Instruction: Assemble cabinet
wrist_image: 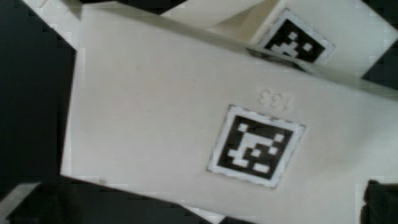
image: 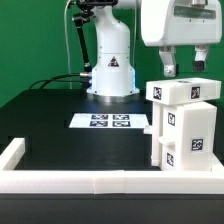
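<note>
Cabinet: white boxy cabinet (image: 183, 128) stands upright on the tabletop at the exterior view's right, close to the low white wall in front.
Cabinet top: a flat white panel (image: 184, 92) lies across the top of the body, sticking out a little past the body toward the exterior view's left; black-and-white tags show on its front edge.
Cabinet tags: square tags show on the front and side faces of the body, one higher up and one near the bottom.
Gripper: gripper (image: 183, 61) hangs straight above the top panel, its two dark-tipped fingers pointing down.
Jaws: apart, with a clear gap between them and nothing held; the tips sit just above the panel, and I cannot tell whether they touch it.
Wrist view: a broad white panel face (wrist_image: 169, 115) fills most of the picture, carrying one square tag (wrist_image: 260, 144); a second tag (wrist_image: 295, 36) shows on another white face beyond it.
Marker board: flat white marker board (image: 110, 122) with two rows of tags lies on the tabletop between the robot base and the cabinet, nearer the robot base.
Robot base: white base (image: 111, 70) stands at the back of the tabletop, a black cable trailing off it.
Tabletop: black tabletop (image: 50, 130).
Wall: low white wall (image: 90, 180) runs along the front edge and turns up at the exterior view's left corner.
</note>
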